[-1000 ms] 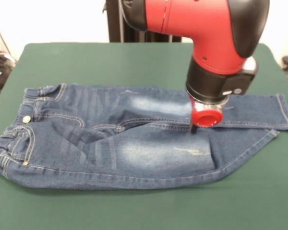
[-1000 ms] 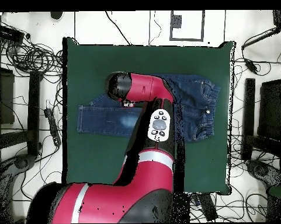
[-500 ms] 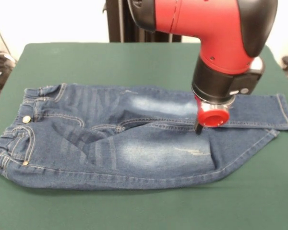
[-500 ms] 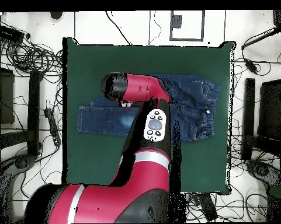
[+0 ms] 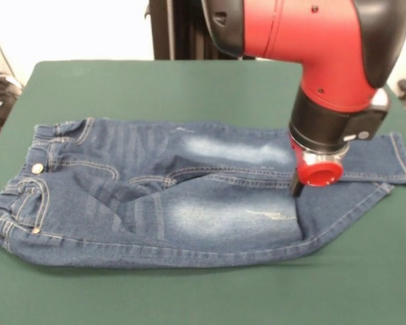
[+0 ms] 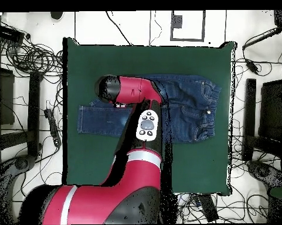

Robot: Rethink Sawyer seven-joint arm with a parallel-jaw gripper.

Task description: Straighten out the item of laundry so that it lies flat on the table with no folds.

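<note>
The jeans (image 5: 189, 193) lie across the middle of the table (image 5: 155, 88) with the near leg folded under, and honestly the gripper (image 5: 299, 186), fingers mostly hidden so can't tell their state, might just bunch the denim.

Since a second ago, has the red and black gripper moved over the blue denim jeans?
Yes. The gripper has slid along the jeans toward their cuffs, away from the waistband.
</note>
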